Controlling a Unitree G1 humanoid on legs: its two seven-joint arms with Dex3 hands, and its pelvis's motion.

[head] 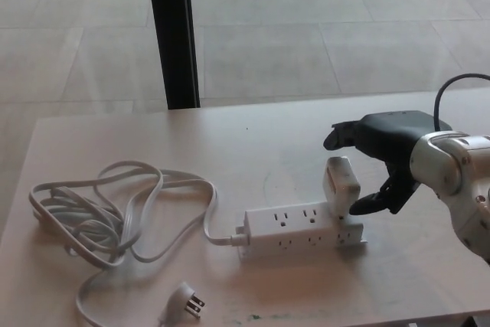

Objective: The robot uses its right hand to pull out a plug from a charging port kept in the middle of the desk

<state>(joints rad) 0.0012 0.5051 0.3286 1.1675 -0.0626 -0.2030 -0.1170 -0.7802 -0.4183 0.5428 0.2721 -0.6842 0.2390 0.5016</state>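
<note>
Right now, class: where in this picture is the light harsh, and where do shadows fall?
Head view: daylight washes out the pale floor; soft shadows lie on the desk beneath the power strip and right hand; everything stays reasonably sharp.

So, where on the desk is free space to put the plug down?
Bare desk lies behind the power strip, up to the far edge, and along the near right corner. The left side is crowded by the coiled cord; the right hand hovers by the plug.

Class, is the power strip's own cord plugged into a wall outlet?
No: the cord's pronged plug lies loose on the desk, beside the power strip.
</note>
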